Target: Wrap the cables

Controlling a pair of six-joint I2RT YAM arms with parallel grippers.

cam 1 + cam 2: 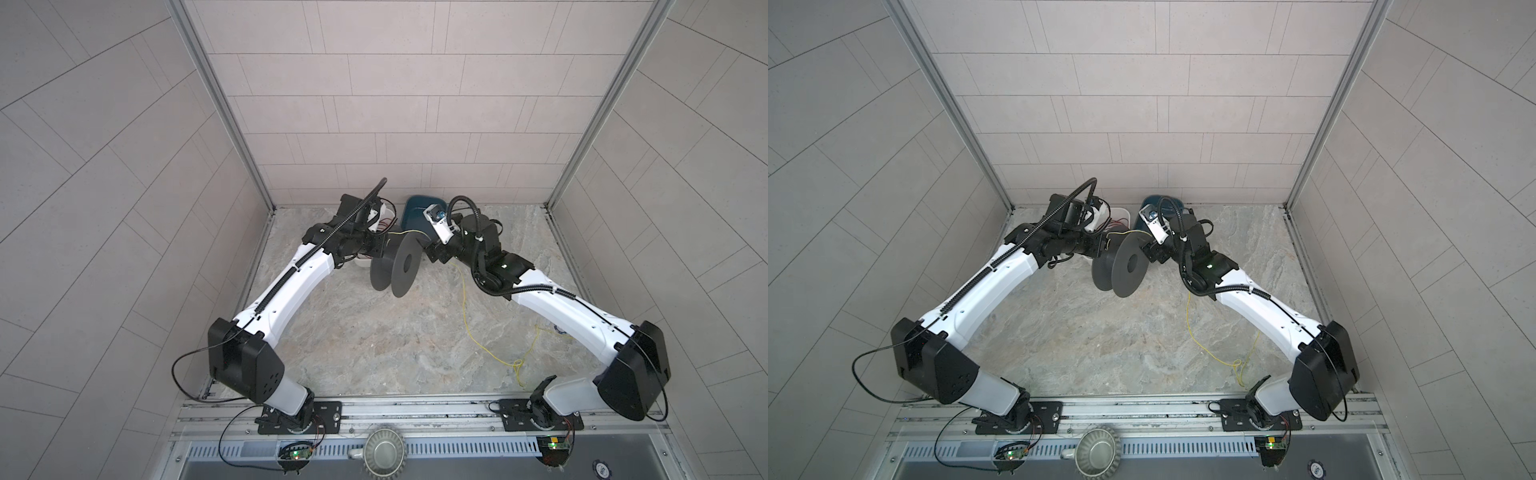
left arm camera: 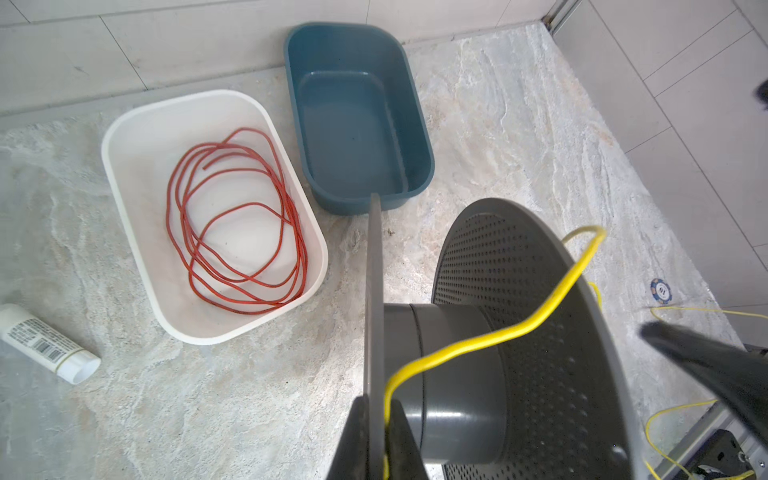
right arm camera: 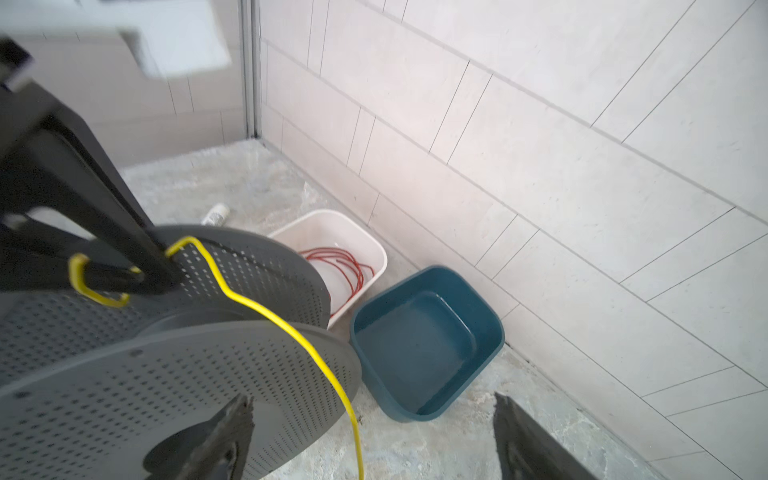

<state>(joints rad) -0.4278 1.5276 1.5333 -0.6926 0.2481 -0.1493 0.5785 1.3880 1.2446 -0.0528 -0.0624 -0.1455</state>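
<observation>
A dark grey spool [image 1: 395,266] [image 1: 1121,266] with two perforated flanges hangs above the table's middle back. My left gripper [image 2: 376,403] [image 1: 380,245] is shut on the rim of one flange, pinching the yellow cable [image 2: 498,332] against it. From there the cable crosses the hub [image 2: 453,374] and goes over the other flange [image 3: 266,307]. It then drops to the table and trails in loose loops toward the front right [image 1: 464,307] [image 1: 1188,320]. My right gripper [image 3: 372,399] [image 1: 430,251] stands open beside that flange, the cable hanging free between its fingers.
A white bin [image 2: 124,124] holding a coiled red wire [image 2: 232,232] and an empty blue bin [image 2: 419,137] stand against the back wall. A white tube [image 2: 45,340] lies to the left, a poker chip [image 2: 661,289] to the right. A ribbed cup [image 1: 384,453] sits beyond the front rail.
</observation>
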